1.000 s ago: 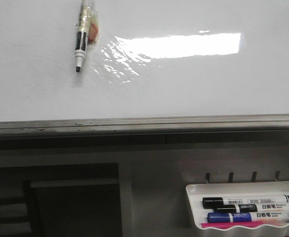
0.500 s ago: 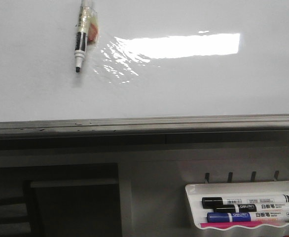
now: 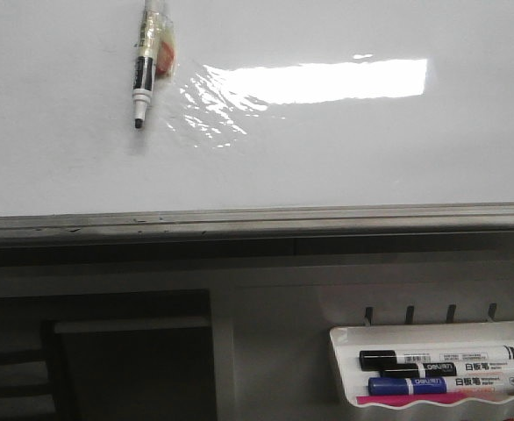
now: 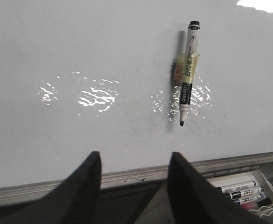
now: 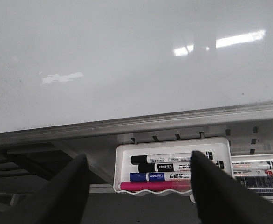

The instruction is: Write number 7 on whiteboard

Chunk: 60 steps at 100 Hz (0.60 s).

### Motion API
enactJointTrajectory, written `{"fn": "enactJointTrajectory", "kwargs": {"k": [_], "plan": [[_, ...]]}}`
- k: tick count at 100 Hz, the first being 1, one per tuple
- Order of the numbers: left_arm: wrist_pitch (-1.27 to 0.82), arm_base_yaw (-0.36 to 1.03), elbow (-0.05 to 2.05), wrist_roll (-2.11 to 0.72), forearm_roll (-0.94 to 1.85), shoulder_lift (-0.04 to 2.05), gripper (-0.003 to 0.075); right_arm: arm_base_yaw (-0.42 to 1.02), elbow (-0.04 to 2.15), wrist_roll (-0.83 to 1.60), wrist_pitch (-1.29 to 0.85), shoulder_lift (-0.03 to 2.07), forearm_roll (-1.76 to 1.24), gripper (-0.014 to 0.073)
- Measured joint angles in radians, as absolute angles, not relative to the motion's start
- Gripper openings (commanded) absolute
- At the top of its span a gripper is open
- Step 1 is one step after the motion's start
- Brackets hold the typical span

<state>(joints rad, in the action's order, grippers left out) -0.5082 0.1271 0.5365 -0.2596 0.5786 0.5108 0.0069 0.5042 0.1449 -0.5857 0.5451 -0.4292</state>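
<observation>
While both grippers hang open and empty, left gripper (image 4: 133, 186) faces bare whiteboard (image 3: 345, 149) above its edge strip (image 3: 257, 219) and right gripper faces the marker tray below it; only front and left wrist views show the taped marker (image 3: 143, 74).

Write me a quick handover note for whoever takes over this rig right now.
Left tool: open, empty, facing the whiteboard.
Right tool: open, empty, facing the marker tray below the board's edge.
A black marker stuck with tape lies on the board, uncapped, tip toward the lower edge.
Done: nothing; no number 7 strokes visible.
Left: take a marker, write the 7.
</observation>
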Motion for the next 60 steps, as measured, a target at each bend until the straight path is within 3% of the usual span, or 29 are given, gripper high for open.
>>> {"fn": "enactJointTrajectory", "kwargs": {"k": [32,60], "plan": [[-0.405,0.238,0.537,-0.49,0.778,0.67,0.045,0.007,0.504,0.145,-0.588,0.545,-0.429,0.0458],[-0.206,0.419,0.55,-0.537,0.811,0.866,0.045,0.007,0.504,0.146,-0.58,0.545,-0.429,0.0458]]}}
